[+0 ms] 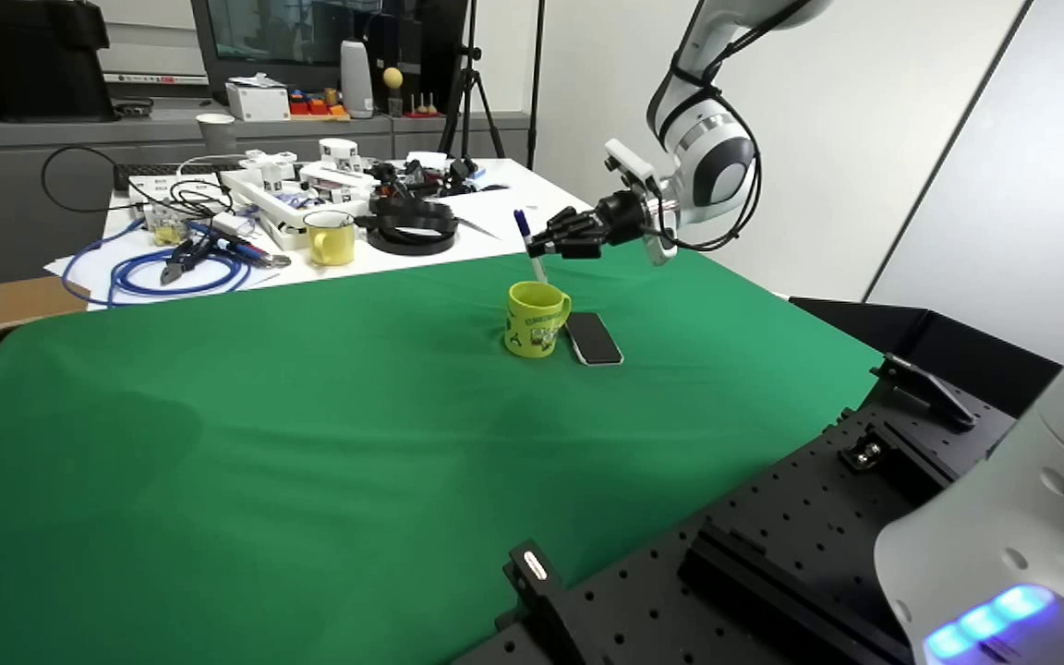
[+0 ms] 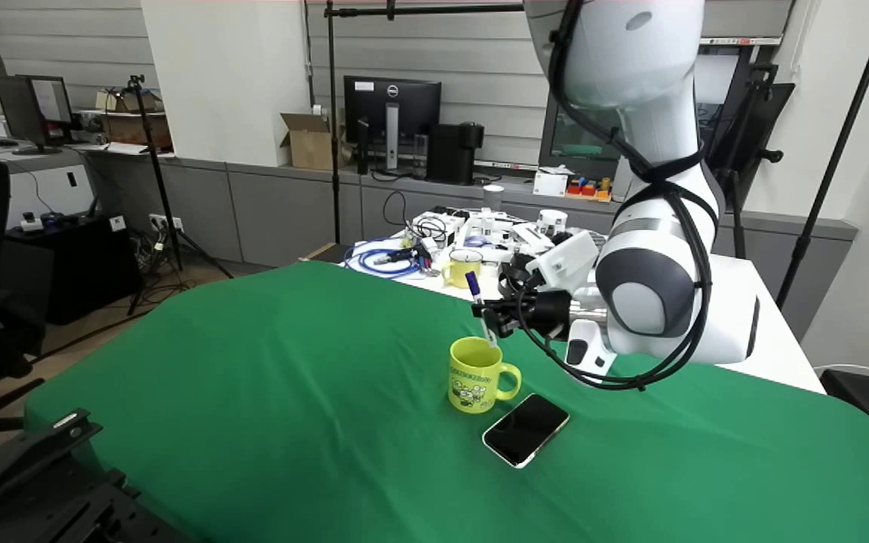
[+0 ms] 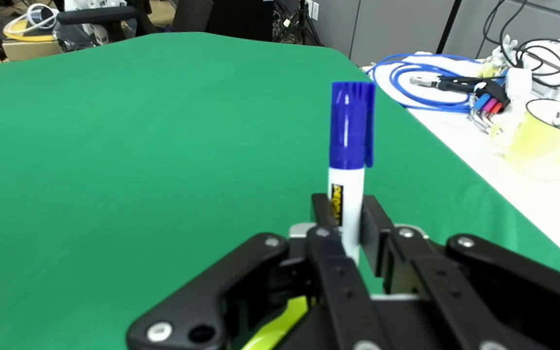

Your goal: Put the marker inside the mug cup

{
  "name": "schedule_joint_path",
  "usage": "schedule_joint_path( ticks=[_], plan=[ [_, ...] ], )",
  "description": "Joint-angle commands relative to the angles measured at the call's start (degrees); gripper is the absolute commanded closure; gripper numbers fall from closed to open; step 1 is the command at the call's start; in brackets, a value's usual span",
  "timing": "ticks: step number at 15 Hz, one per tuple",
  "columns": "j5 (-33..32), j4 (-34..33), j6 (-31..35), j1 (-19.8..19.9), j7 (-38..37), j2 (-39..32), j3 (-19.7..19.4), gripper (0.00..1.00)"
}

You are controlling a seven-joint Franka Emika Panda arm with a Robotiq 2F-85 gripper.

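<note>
By the claw (image 3: 346, 214), right of centre in the wrist view, the marker (image 3: 348, 176) is pinched about its white barrel, clear of the green tabletop (image 2: 291, 377). The step in hand is judged to be the lining-up with the mug (image 2: 472, 381); for the next move, the lower end needs to be brought over the mouth and let down past the rim, and only then should the grip be loosened. With cap up and white end down, the marker is held on a steep long axis, not quite plumb: the cap is tipped toward the left of the frame in both exterior views. There, the lower end is shown right by the mug's rim; whether it is poised over the mouth or beyond it cannot be told, so a knock against the rim may be risked. The mug is stood upright, its handle turned to the right of the frame, and just beside it the phone (image 2: 526, 430) is laid screen up.
</note>
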State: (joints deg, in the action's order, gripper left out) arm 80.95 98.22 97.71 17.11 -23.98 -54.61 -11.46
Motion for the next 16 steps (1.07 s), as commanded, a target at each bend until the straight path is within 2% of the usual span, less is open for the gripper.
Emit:
schedule_joint_path(
  ticks=[1, 4, 5, 6, 8, 16],
  plan=[
    [0.9, -5.4, 0.7, 0.3, -4.1, -4.7, 0.5, 0.95],
    [0.8, -7.2, 1.5, 0.3, -5.6, -6.9, 0.8, 0.95],
    [0.6, -7.3, 1.8, 0.1, -6.1, -6.9, 0.9, 0.89],
    [0.4, -7.0, 2.0, -0.2, -6.1, -6.3, 0.9, 0.56],
    [0.4, -5.2, 2.3, -0.8, -5.1, -3.6, 1.0, 0.55],
    [-0.5, 10.5, 2.5, -4.5, 1.3, 16.9, 0.8, 0.02]
  ],
)
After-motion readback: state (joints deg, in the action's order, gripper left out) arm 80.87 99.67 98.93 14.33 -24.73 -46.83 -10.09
